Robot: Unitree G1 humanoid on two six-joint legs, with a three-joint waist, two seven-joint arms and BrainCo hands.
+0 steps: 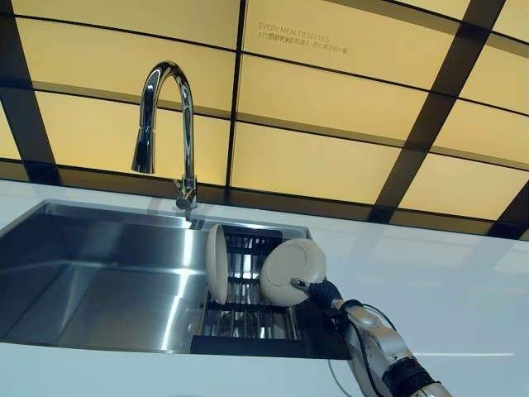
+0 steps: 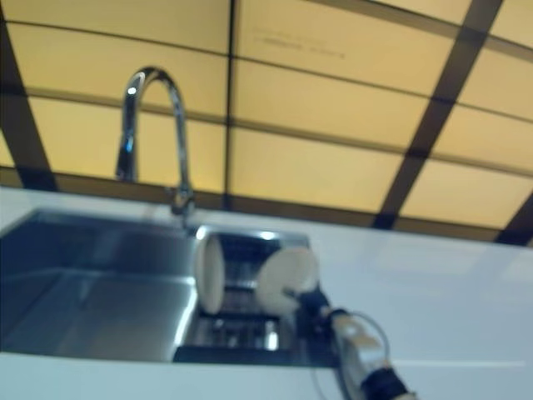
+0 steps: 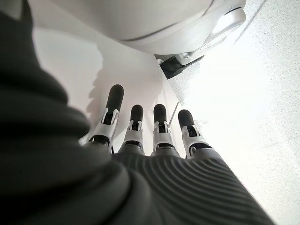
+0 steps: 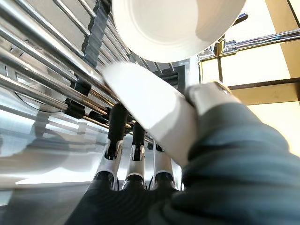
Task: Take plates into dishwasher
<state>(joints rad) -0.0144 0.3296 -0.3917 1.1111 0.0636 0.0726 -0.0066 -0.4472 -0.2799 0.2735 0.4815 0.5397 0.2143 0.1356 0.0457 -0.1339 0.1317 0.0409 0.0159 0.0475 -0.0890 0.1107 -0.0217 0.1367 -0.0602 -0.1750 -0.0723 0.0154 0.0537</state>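
Two cream plates stand on edge in the black-and-steel drying rack (image 1: pixel 248 318) at the right end of the sink. The left plate (image 1: pixel 217 263) stands alone in the rack's slots. My right hand (image 1: pixel 324 294) reaches in from the lower right and pinches the rim of the right plate (image 1: pixel 291 269). In the right wrist view the held plate (image 4: pixel 145 110) sits between my thumb and my fingers (image 4: pixel 136 154), above the rack's bars (image 4: pixel 56 61), with the other plate (image 4: pixel 173 23) beyond. My left hand (image 3: pixel 159 136) shows only in its wrist view, fingers straight, holding nothing.
A stainless sink basin (image 1: pixel 99 273) lies left of the rack, with a tall chrome faucet (image 1: pixel 161 124) behind it. White countertop (image 1: pixel 446 289) stretches to the right. A yellow panelled wall with dark bars rises at the back.
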